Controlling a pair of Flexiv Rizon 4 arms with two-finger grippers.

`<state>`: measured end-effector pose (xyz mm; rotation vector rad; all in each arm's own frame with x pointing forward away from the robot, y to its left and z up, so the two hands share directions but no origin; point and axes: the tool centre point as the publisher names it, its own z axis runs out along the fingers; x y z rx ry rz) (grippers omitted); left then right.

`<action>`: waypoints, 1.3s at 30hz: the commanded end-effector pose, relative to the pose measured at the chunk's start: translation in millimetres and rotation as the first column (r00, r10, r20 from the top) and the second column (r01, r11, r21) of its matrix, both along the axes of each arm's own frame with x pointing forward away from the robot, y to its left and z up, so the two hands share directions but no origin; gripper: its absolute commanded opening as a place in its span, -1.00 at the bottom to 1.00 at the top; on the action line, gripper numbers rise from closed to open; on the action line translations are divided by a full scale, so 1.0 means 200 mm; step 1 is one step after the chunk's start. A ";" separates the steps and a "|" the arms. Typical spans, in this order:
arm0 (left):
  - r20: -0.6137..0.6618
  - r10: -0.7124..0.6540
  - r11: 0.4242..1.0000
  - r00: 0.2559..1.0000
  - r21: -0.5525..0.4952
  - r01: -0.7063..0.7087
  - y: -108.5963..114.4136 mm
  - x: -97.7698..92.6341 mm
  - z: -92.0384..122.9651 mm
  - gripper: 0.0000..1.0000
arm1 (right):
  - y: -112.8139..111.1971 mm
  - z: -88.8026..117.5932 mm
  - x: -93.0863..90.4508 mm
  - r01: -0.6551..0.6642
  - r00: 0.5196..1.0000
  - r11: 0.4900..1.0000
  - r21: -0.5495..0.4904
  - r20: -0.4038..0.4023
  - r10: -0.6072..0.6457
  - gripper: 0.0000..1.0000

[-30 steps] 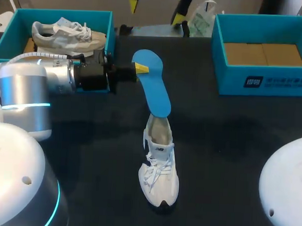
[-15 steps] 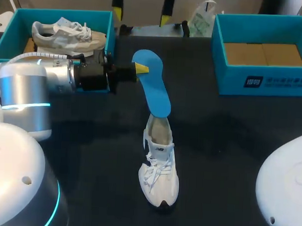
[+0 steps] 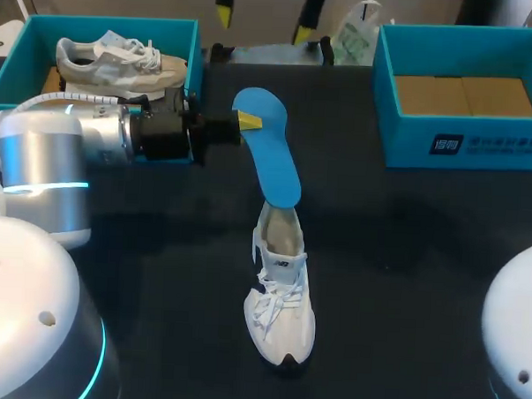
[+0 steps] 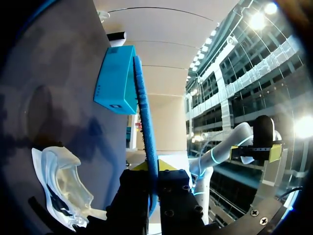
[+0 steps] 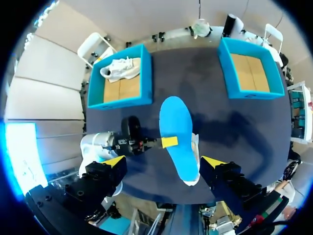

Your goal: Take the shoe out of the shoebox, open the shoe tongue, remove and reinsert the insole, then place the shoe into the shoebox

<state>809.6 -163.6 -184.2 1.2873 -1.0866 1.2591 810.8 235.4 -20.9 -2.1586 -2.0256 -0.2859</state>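
Head view: left fingers [image 3: 249, 120] clamp insole [image 3: 274, 156], its length slanting toward shoe [image 3: 281, 297]; right fingers [image 3: 223, 14] spread wide.

I'm seeing the dark table [image 3: 405, 259] carrying a white shoe [image 3: 282, 306]. The left shoebox [image 3: 115, 23] is sitting beyond the shoe to its left, and the right shoebox [image 3: 480, 143] beyond it to its right.

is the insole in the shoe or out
Out: the left tool holds the blue insole aloft, lower end at the shoe's opening.
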 end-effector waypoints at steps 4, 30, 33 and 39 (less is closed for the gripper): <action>0.000 0.001 1.000 1.000 0.001 -0.001 0.00 0.00 0.00 -1.00 | -0.18 -0.04 -0.04 0.007 0.997 0.811 0.585 0.057 -0.050 1.00; 0.000 0.001 1.000 1.000 0.001 -0.001 0.00 0.00 0.00 -1.00 | -0.29 -0.37 -0.05 -0.037 0.991 0.326 0.945 0.078 -0.113 1.00; 0.000 0.001 1.000 1.000 0.001 -0.001 0.00 0.00 0.00 -1.00 | -0.29 -0.38 -0.04 -0.009 0.992 0.307 0.952 0.047 -0.117 1.00; 0.000 0.001 1.000 1.000 0.001 -0.001 0.00 0.00 0.00 -1.00 | -0.31 -0.43 -0.05 0.000 0.991 0.283 0.959 0.038 -0.129 1.00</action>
